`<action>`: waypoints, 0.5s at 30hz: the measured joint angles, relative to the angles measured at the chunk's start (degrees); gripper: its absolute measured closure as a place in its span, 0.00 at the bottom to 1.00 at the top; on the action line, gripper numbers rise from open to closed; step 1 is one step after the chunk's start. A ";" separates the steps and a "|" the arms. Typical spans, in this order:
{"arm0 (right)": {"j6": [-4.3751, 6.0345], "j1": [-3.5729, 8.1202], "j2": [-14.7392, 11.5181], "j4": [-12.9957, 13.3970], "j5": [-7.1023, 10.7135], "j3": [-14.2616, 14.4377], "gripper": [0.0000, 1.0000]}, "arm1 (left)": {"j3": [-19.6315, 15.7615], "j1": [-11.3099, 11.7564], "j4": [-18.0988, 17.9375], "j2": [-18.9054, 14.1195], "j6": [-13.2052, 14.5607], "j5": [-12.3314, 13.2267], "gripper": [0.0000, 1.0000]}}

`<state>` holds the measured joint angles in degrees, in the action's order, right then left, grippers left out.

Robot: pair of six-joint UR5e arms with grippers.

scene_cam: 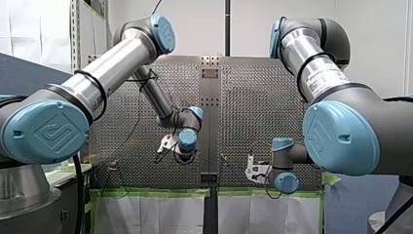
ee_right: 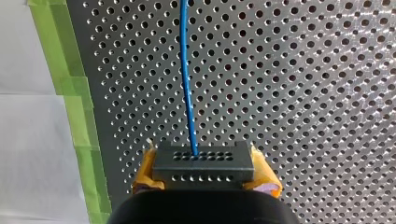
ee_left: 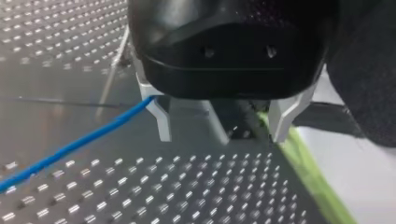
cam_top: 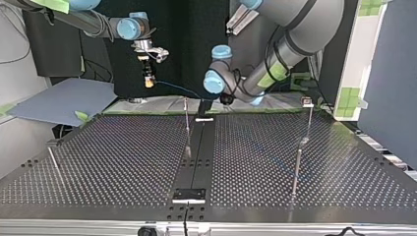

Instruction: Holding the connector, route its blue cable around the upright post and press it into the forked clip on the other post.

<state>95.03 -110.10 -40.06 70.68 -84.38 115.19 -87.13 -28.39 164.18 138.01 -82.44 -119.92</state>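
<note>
Clamped between my right hand's [ee_right: 203, 169] yellow pads [ee_right: 146, 171], the connector [ee_right: 203, 162] sends its blue cable [ee_right: 186, 70] straight ahead.

Left arm [scene_cam: 117, 63]: extended over the table, wrist angled down.
Left gripper [ee_left: 222, 135]: white fingers spread apart.
Right arm [scene_cam: 316, 68]: folded, wrist low.
Right gripper [ee_right: 204, 173]: yellow pads [ee_right: 145, 171] clamped on the connector [ee_right: 204, 161].

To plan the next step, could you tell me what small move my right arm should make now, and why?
Probably carry the connector, clamped in my right gripper, down toward the middle post so the blue cable meets it: in the top view the cable hangs above the table and seems to touch no post yet.
</note>
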 joint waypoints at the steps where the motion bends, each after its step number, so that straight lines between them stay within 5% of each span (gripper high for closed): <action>1: 0.00 0.00 -0.01 0.01 0.00 0.00 1.00 | -0.04 -0.14 -0.17 0.26 -0.38 0.21 0.00; 15: 0.05 0.26 -0.01 0.41 2.72 -0.06 1.00 | -0.04 -3.02 -5.01 4.14 -6.71 6.06 0.00</action>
<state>95.09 -109.84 -40.08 71.09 -81.67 115.13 -87.17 -31.42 159.18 142.15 -89.16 -113.87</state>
